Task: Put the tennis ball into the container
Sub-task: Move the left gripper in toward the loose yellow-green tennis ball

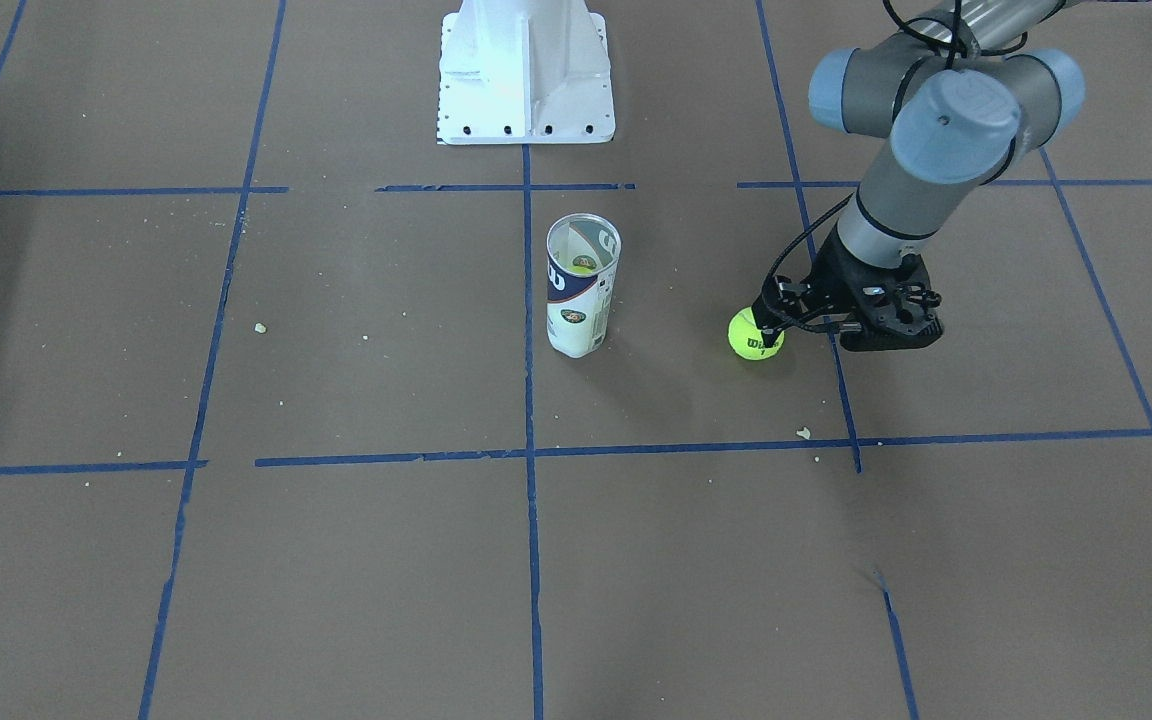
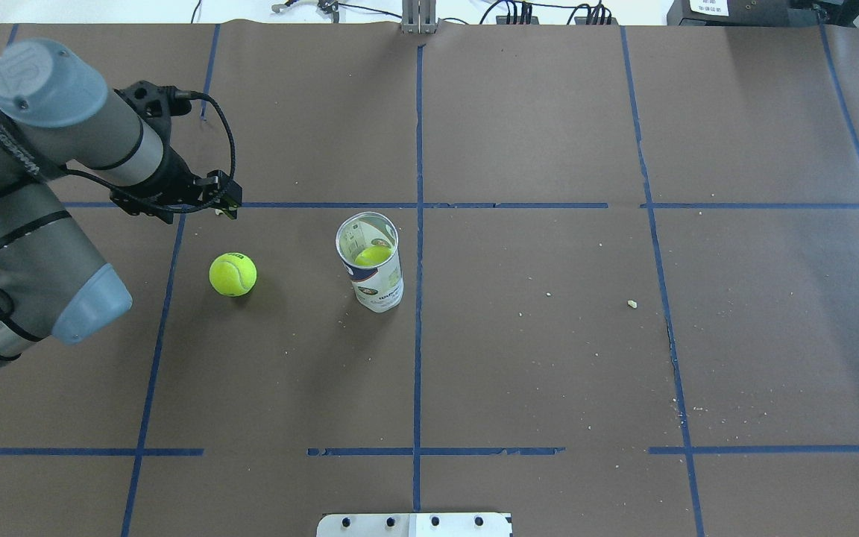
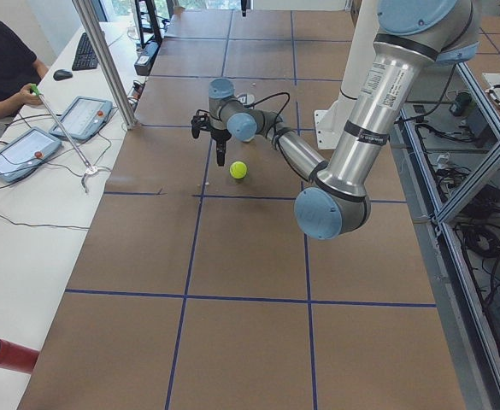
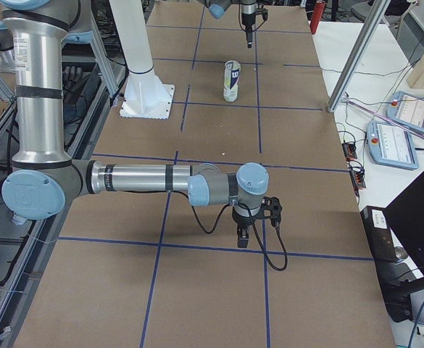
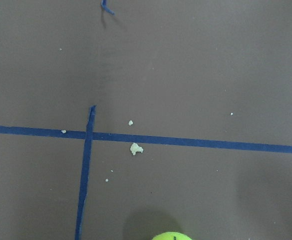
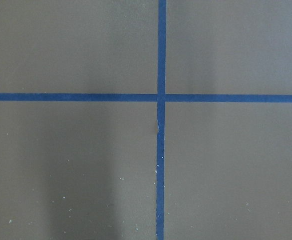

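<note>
1 tennis ball [image 2: 233, 274] on tbl [image 2: 549, 373], 1 in container [image 2: 379, 287].

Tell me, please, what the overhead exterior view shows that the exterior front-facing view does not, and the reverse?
Only the overhead view: bare table between the left gripper and the tennis ball, and cables along the table's far edge. Only the front-facing view: the whole white robot base and the left gripper overlapping the tennis ball in the image. Both: the upright container with another ball inside it, and the blue tape lines.
</note>
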Robot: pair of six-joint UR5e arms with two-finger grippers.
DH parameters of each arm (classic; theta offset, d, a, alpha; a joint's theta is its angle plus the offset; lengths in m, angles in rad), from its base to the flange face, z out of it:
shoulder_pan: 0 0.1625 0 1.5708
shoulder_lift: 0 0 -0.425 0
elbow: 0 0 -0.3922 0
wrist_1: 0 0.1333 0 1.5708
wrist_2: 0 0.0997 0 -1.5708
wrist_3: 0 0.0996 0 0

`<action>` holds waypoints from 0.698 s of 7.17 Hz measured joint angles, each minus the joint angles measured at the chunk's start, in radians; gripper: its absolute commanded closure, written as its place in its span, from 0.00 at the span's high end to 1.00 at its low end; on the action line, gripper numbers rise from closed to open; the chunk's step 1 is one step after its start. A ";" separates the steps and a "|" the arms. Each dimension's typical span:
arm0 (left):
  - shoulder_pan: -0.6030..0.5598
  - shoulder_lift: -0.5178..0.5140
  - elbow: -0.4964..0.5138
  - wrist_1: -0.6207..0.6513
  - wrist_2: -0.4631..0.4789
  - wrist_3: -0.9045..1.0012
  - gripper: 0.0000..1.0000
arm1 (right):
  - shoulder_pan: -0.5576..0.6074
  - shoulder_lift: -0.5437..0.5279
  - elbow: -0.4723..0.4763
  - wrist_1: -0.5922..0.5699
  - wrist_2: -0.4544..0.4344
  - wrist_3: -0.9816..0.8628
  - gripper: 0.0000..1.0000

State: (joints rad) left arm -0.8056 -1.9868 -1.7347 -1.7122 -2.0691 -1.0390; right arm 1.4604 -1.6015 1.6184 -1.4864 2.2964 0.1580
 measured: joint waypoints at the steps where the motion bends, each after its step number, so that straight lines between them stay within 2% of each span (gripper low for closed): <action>1: 0.020 -0.001 0.051 -0.052 0.004 -0.005 1.00 | 0.000 0.000 0.000 0.000 0.000 0.000 1.00; 5: 0.038 0.007 0.091 -0.106 -0.006 -0.018 1.00 | 0.000 0.000 0.000 0.000 0.000 0.000 1.00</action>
State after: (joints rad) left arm -0.7676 -1.9794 -1.6435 -1.8186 -2.0754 -1.0568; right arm 1.4599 -1.6015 1.6183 -1.4864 2.2964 0.1580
